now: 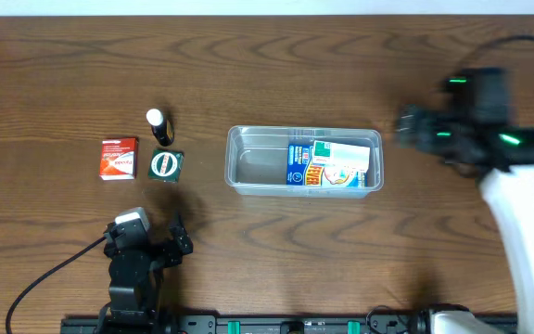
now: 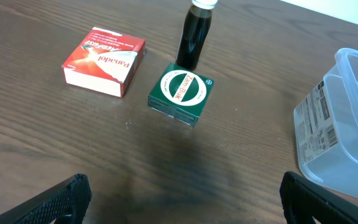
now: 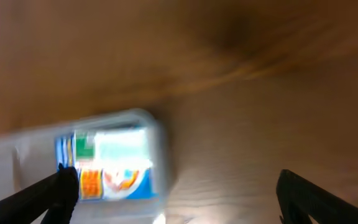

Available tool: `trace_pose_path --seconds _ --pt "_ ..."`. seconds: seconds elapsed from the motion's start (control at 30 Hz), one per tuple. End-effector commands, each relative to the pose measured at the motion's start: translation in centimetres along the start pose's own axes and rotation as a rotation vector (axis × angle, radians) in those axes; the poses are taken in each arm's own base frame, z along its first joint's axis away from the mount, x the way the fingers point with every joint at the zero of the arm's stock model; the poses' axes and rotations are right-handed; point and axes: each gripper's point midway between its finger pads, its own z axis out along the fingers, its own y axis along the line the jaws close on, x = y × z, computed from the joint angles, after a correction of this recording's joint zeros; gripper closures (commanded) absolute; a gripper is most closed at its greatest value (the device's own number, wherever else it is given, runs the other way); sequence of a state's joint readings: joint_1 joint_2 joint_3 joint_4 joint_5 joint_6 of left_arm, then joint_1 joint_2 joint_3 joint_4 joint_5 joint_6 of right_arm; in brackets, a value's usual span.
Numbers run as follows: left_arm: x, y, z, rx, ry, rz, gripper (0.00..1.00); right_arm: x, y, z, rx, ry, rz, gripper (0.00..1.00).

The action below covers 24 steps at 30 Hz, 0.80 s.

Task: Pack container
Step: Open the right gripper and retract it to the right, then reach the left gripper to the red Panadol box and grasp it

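The container [image 1: 253, 165] sits flat at the centre of the table [image 1: 276, 65], with blue-and-white printed boxes [image 1: 334, 164] lying in its right half and its left half bare. The left gripper [image 2: 184, 180] hangs near the table's front edge, fingers spread wide with nothing between them. It faces a red Panadol box [image 2: 104, 59], a green box [image 2: 182, 93] and a dark bottle [image 2: 194, 40] (upright, just behind the green box), all left of the container and apart from it. The right gripper [image 3: 176, 183] is off the container's right end, likewise spread and empty, though its wrist view is blurred.
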State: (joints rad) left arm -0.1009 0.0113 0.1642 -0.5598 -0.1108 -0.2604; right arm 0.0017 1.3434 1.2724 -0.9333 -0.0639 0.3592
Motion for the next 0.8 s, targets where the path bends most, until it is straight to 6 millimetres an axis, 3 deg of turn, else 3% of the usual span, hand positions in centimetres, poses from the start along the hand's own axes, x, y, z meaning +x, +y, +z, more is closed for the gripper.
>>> trace_pose_path --seconds 0.0,0.1,0.17,0.27,0.4,0.5,0.6,0.77 --pt "0.5 0.2 0.3 -0.009 0.012 0.013 0.02 -1.6 -5.1 -2.1 0.059 -0.061 0.222 0.01" --pt "0.5 0.2 0.3 -0.009 0.012 0.013 0.02 -1.6 -8.7 -2.7 0.113 -0.062 0.321 0.01" --pt "0.1 0.4 0.3 -0.020 -0.008 0.020 0.02 -1.2 -9.8 -2.9 0.119 -0.046 0.362 0.01" --pt "-2.5 0.1 0.1 -0.017 -0.117 -0.022 0.02 -1.0 -10.2 -3.0 0.127 -0.039 0.377 0.01" --pt "-3.4 -0.2 0.0 -0.001 -0.152 -0.043 0.02 -0.9 -10.2 -3.0 0.128 -0.036 0.377 0.01" --pt "-6.5 -1.1 -0.9 0.042 -0.273 -0.068 0.02 -0.9 -10.2 -3.0 0.128 -0.037 0.377 0.01" --pt "-11.0 -1.5 -3.4 0.047 -0.400 -0.097 0.02 -0.9 -10.2 -3.0 0.128 -0.037 0.377 0.01" --pt "-15.2 -0.8 -5.4 -0.077 -0.361 -0.079 0.02 -0.9 -10.2 -3.0 0.128 -0.036 0.377 0.01"
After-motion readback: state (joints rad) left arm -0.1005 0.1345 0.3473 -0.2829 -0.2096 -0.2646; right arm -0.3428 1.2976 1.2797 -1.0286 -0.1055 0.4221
